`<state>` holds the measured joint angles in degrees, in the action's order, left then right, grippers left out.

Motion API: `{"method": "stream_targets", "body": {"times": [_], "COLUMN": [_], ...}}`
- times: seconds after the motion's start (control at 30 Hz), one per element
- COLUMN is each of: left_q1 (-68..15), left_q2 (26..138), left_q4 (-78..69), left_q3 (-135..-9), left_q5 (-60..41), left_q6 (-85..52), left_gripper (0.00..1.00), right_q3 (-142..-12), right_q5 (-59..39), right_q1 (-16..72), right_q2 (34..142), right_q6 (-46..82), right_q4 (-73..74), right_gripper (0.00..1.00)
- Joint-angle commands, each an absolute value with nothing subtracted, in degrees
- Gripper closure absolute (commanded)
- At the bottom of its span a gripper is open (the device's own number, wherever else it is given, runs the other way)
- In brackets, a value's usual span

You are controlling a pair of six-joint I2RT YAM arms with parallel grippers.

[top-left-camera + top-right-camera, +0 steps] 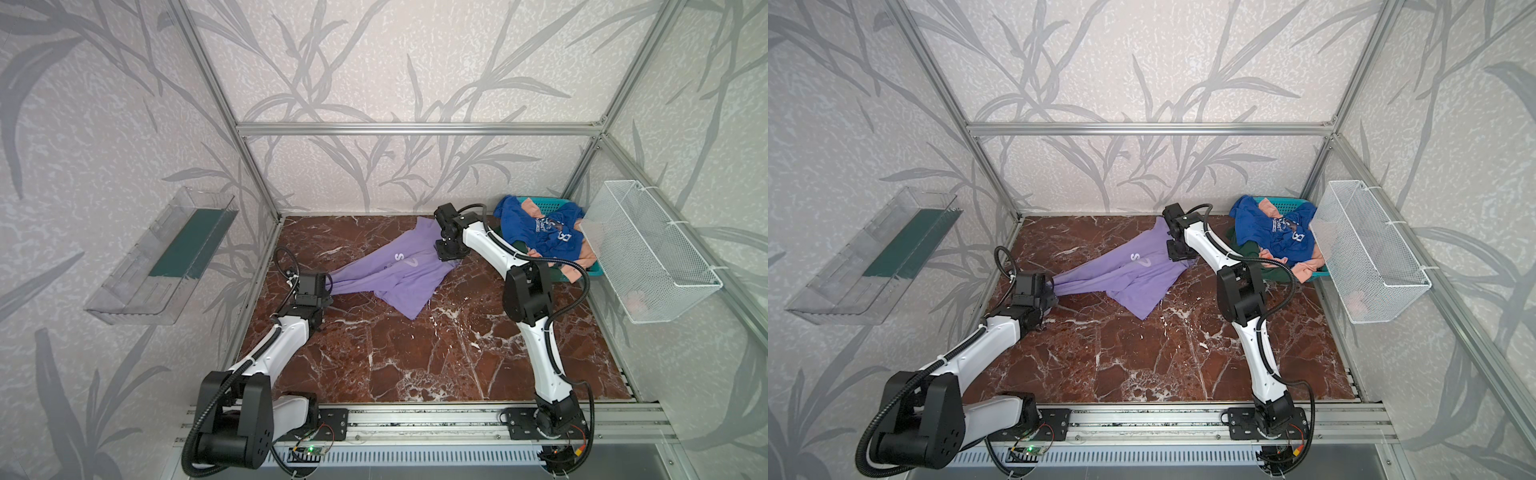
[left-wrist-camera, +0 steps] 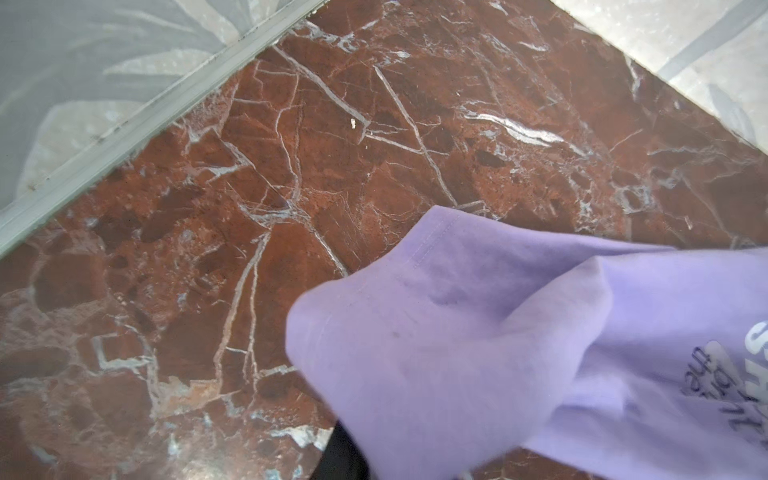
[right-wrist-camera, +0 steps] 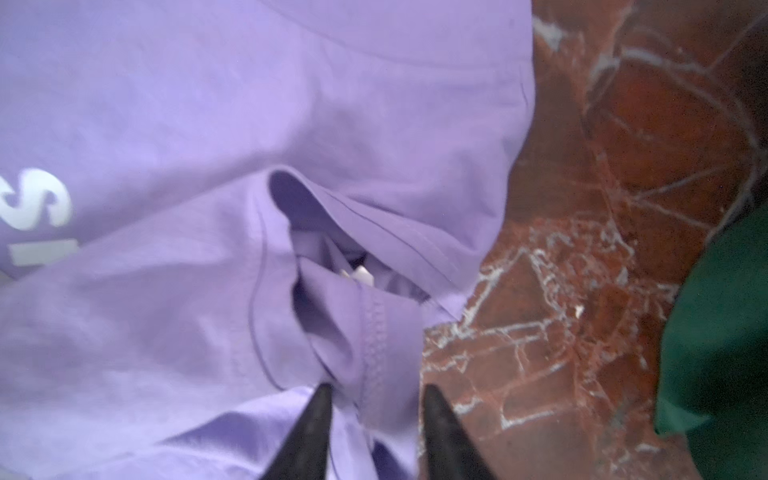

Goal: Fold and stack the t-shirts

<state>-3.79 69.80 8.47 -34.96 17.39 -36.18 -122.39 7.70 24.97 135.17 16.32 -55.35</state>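
Observation:
The lavender t-shirt (image 1: 399, 278) (image 1: 1133, 278) lies crumpled on the marble table, drawn out between my two grippers. My left gripper (image 1: 328, 291) (image 1: 1052, 291) sits at its gathered left end. Cloth (image 2: 457, 353) drapes over the jaws there, and only one dark finger (image 2: 343, 457) shows. My right gripper (image 3: 378, 390) (image 1: 448, 255) stands open at the shirt's collar end, with a fold of lavender cloth (image 3: 208, 124) between its parted fingers. The royal blue (image 1: 544, 232), peach (image 1: 577, 266) and dark green (image 1: 1250, 249) t-shirts are heaped in the teal basket (image 1: 532, 202).
A clear plastic bin (image 1: 162, 257) hangs on the left wall and a white wire basket (image 1: 648, 253) on the right wall. Aluminium frame posts edge the table (image 1: 415, 353). The right arm reaches past the teal basket's front corner.

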Motion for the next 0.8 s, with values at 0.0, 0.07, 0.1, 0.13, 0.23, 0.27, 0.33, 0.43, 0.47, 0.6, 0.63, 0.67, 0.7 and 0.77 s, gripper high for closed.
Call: {"method": "stream_targets", "body": {"times": [0.0,0.07,0.1,0.13,0.23,0.27,0.33,0.43,0.47,0.6,0.63,0.67,0.7,0.77], "left_q1": [-3.47,-3.47,-3.5,-3.5,-3.5,-3.51,-3.5,-3.43,-3.51,-3.47,-3.48,-3.44,-3.47,-3.43], "left_q2": [70.94,71.41,71.67,71.84,73.0,73.45,74.46,75.89,76.2,77.43,77.67,77.74,77.77,77.66], "left_q4": [10.16,10.11,9.87,9.69,9.28,9.24,9.3,9.37,9.34,9.47,9.78,10.25,10.45,10.77], "left_q3": [-37.83,-38.55,-38.75,-38.92,-39.12,-39.07,-38.95,-39.02,-39.02,-39.54,-39.76,-39.94,-39.99,-39.97], "left_q5": [17.38,16.72,16.27,15.85,14.46,14.0,13.88,13.93,13.78,12.79,12.66,12.66,12.81,13.86], "left_q6": [-34.92,-34.54,-34.4,-34.37,-34.84,-35.28,-35.5,-36.1,-36.21,-36.65,-36.65,-37.06,-37.3,-37.95], "left_gripper": [0.65,0.63,0.62,0.61,0.59,0.58,0.56,0.57,0.56,0.59,0.59,0.62,0.64,0.65], "right_q3": [-115.8,-109.09,-105.41,-102.47,-92.34,-89.38,-85.24,-82.7,-83.05,-85.78,-86.27,-87.07,-87.8,-88.65], "right_q5": [7.54,4.4,2.74,1.26,-5.09,-7.77,-10.9,-13.8,-14.07,-12.44,-12.02,-11.66,-11.14,-9.12], "right_q1": [24.67,24.7,24.69,24.65,25.16,25.51,26.73,28.58,29.07,30.95,31.38,31.63,31.88,32.31], "right_q2": [128.31,124.12,121.95,120.37,115.65,114.57,113.51,114.17,114.99,118.36,119.08,119.95,120.82,122.15], "right_q6": [16.1,17.73,18.76,20.0,23.58,24.42,26.5,28.04,28.36,28.39,28.3,28.17,28.07,28.27], "right_q4": [-57.37,-53.87,-52.05,-50.6,-44.33,-41.9,-38.07,-33.53,-33.09,-33.19,-33.18,-33.18,-33.44,-34.01], "right_gripper": [0.27,0.22,0.21,0.21,0.21,0.21,0.21,0.21,0.21,0.22,0.24,0.25,0.27,0.3]}}
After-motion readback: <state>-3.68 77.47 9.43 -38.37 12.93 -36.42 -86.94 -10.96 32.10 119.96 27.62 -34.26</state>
